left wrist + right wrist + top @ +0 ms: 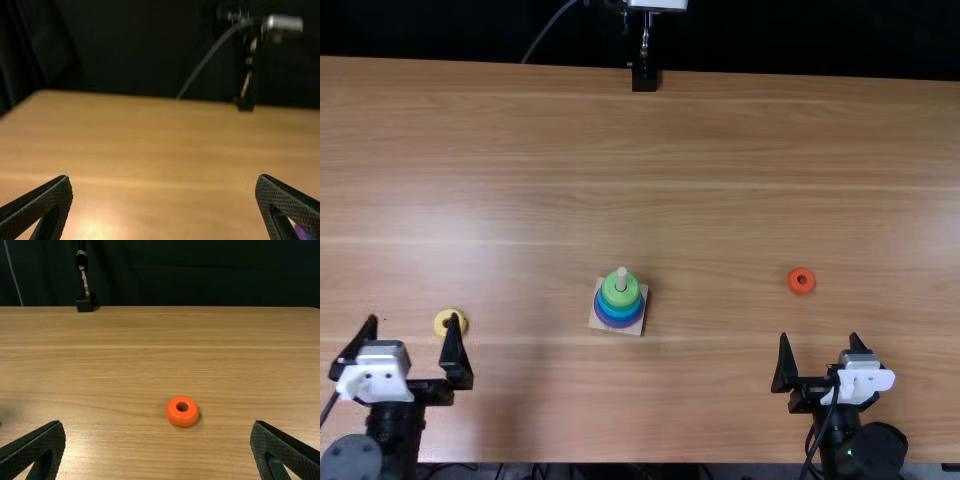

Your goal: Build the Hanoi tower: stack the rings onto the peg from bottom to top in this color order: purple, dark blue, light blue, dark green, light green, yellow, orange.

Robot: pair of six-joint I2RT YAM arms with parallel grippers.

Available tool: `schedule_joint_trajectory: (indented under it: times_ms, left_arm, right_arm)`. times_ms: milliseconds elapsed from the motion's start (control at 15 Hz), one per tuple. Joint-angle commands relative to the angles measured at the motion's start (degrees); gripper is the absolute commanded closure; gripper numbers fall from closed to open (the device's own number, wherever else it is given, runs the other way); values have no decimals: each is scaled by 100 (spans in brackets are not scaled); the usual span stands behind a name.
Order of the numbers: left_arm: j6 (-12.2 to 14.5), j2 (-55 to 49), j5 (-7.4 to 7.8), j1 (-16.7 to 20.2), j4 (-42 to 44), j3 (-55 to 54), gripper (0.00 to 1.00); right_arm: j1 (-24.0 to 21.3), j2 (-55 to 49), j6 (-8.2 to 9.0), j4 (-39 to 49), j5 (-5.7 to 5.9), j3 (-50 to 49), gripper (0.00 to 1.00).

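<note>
Left gripper (412, 322) and right gripper (820, 338) gape wide and empty either side of the ring stack (618, 299), its green layers hard to separate. A left fingertip partly hides the yellow ring (440, 323); the orange ring (793, 285) lies beyond the right gripper. One purple sliver (305, 233) is cut off in the left wrist view.

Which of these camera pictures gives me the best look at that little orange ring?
The right wrist view: the orange ring appears largest there, its hole and rounded side plain to see. The top view shows it whole but smaller, lying on the table just beyond the right gripper.
</note>
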Motion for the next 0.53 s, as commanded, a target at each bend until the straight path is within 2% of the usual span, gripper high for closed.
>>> schedule_joint_trajectory:
  times_ms: [0,67,200,333,467]
  left_arm:
    - [34,446,119,97,-307,576,0]
    - [45,930,34,97,-845,998,0]
    - [34,2371,-282,246,-2174,1947,0]
    - [45,3549,-324,369,-3524,2817,0]
    - [55,4489,-314,457,-4125,3266,0]
  right_arm:
    - [-53,-73,-17,-428,-59,-350,0]
    - [-53,-73,-17,-418,-59,-350,0]
    - [-53,-73,-17,-428,-59,-350,0]
    - [-53,-73,-17,-428,-59,-350,0]
    - [-45,-73,-17,-428,-59,-350,0]
